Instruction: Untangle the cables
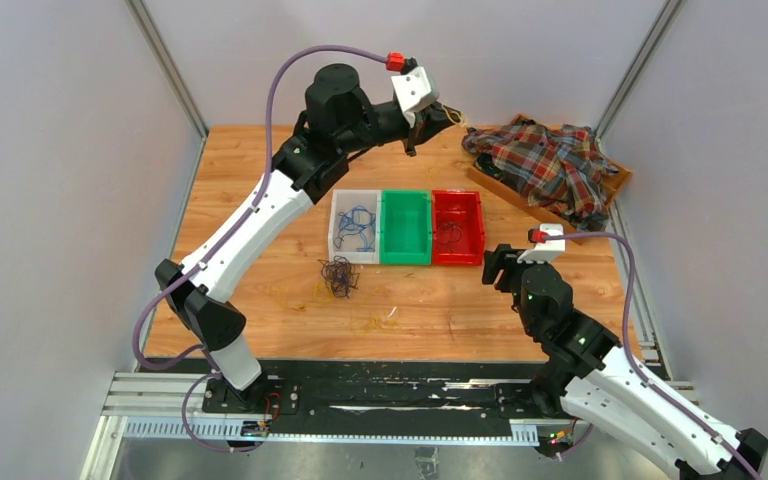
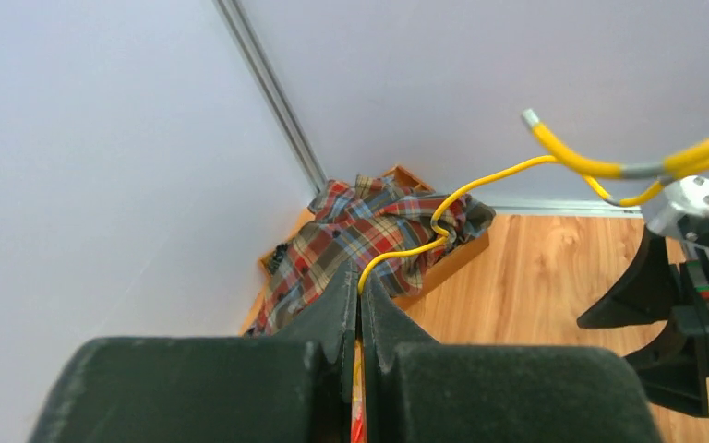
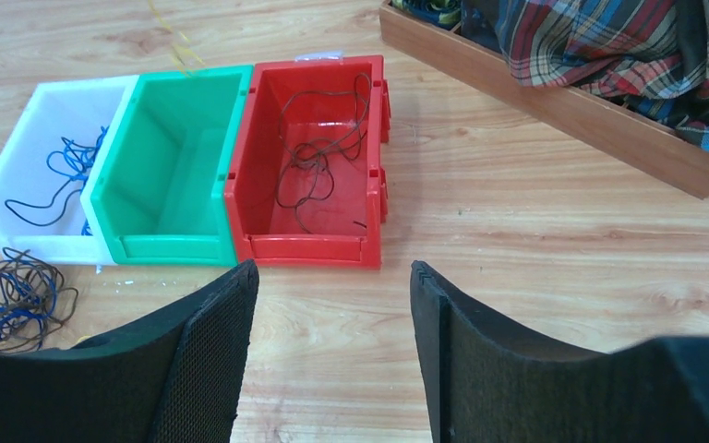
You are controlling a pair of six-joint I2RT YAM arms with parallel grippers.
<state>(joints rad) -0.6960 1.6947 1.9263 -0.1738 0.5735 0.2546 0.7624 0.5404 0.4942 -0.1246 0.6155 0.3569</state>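
— Which hand is nearest you?

— My right hand [image 3: 332, 277]. It is released, fingers spread with nothing between them, low over the wooden tabletop [image 1: 260, 180] at 5 o'clock from the red plastic bin [image 3: 305, 249].

— And the cables?

— The tangled clump of blue and dark brown wires [image 1: 339, 275] lies on the tabletop at 7 o'clock from the white plastic bin [image 3: 32, 129]. That bin holds blue wires [image 3: 74, 161], the red one a dark wire [image 3: 318, 152], and the green plastic bin [image 3: 171, 249] sits between them.

— Farther out?

— At 12 o'clock my left hand [image 2: 360, 281] is raised and clenched on a thin yellow wire [image 2: 480, 178]. It is near the crumpled plaid shirt [image 1: 545, 165] in its wooden tray [image 3: 554, 111].
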